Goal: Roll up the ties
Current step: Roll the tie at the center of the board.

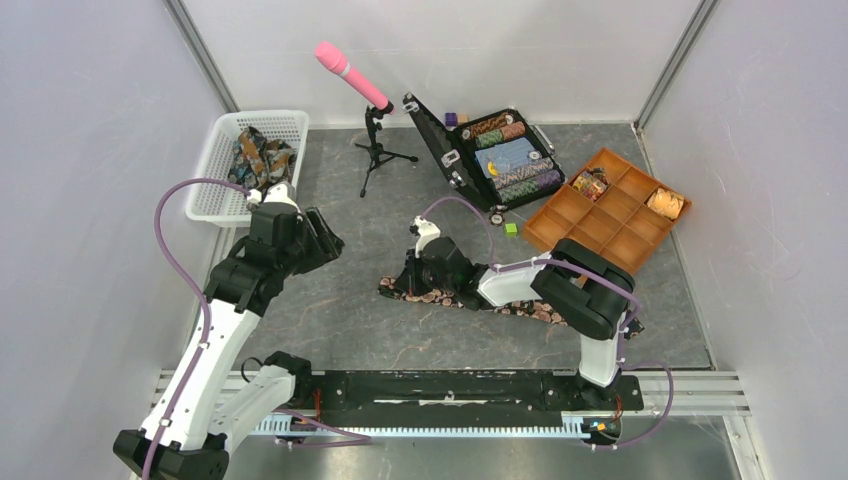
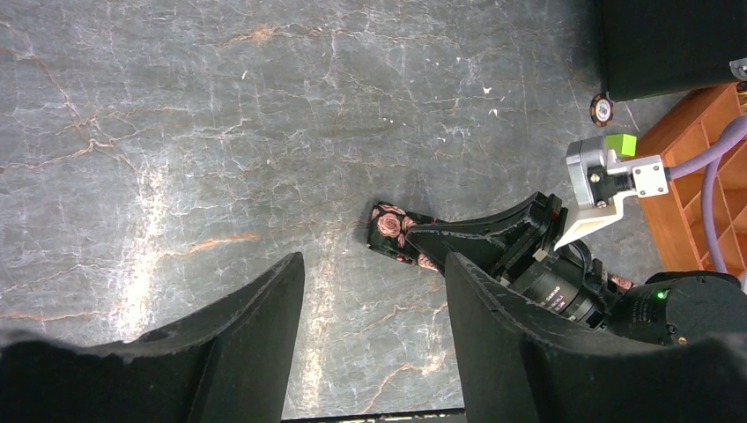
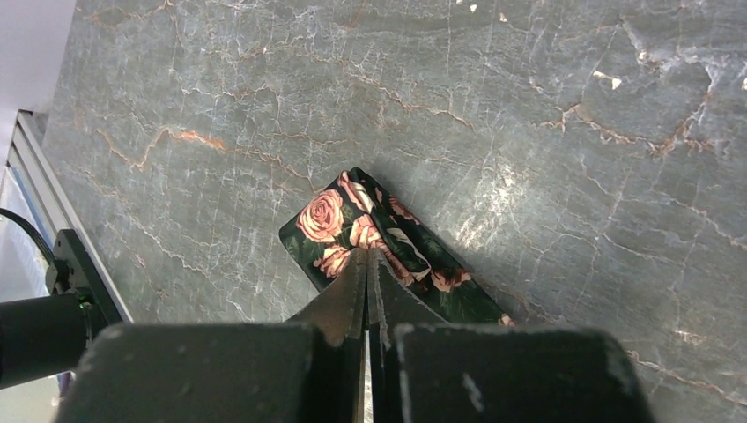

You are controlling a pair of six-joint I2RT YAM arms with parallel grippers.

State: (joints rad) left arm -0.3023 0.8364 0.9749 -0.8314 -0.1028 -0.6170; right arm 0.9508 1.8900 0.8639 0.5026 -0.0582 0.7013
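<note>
— Right pincer (image 3: 366,257) is pressing its closed tips onto the folded end of the rose-print tie (image 3: 321,220); whether cloth is caught between them, I cannot tell
— And the left pincer (image 2: 372,264)?
— It is hovering with fingers apart, near that same end. The tie is lying as a long strip on the grey table (image 1: 340,320), passing under the right arm (image 1: 510,285)

matt printed cloth tie (image 3: 352,225); smooth, faintly glossy marble-look table (image 3: 528,115); white plastic mesh basket (image 1: 225,150); orange wooden tray (image 1: 600,225); left gripper's fingers (image 2: 238,352) matt black, grainy.
</note>
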